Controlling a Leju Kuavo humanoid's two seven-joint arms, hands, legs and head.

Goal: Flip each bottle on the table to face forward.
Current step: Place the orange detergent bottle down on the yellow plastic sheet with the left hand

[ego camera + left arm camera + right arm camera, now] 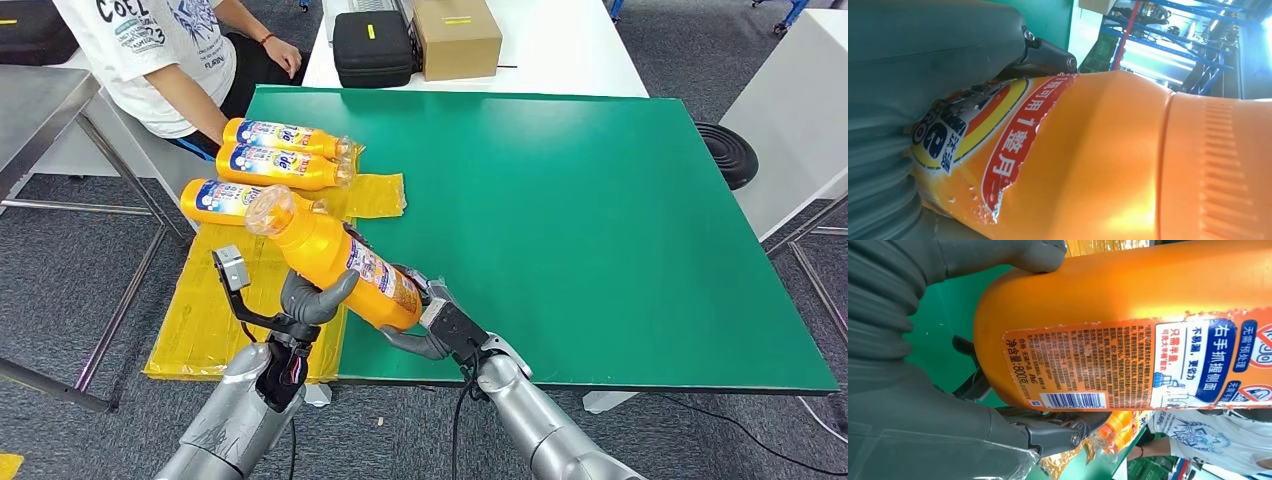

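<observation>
You have one orange detergent bottle (335,258) lifted off the green table mat (600,220), tilted with its translucent cap (269,210) up and away from you and its base down near the mat's front edge. Both hands are on it: your left hand (312,298) cups the body from the left with the thumb up against the plastic, and your right hand (432,322) clasps the base end from below. The bottle is opaque, so you cannot judge how full it is.

In the right wrist view the back label faces the camera: dense small Chinese print, a barcode, "800" in the net-content line, and a blue panel reading 右手抓握侧面. In the left wrist view the front label (983,150) shows torn, ragged edges, a red band reading 可用1整月 and a dark logo half hidden by the hand; the brand itself cannot be read.

Three more orange bottles lie on their sides at the mat's left edge, caps toward the mat, blue-and-white labels up: the farthest (285,135), the middle one (290,165), and the nearest (225,200), partly covered by the lifted bottle's cap. They rest on a yellow plastic sheet (205,320) that lies flat on the table's left end. Their label text is too small to read.

A seated person (180,50) in a white printed T-shirt is cut off at the top left. A black case (372,47) and a cardboard box (456,37) sit on the white table (560,45) beyond.
</observation>
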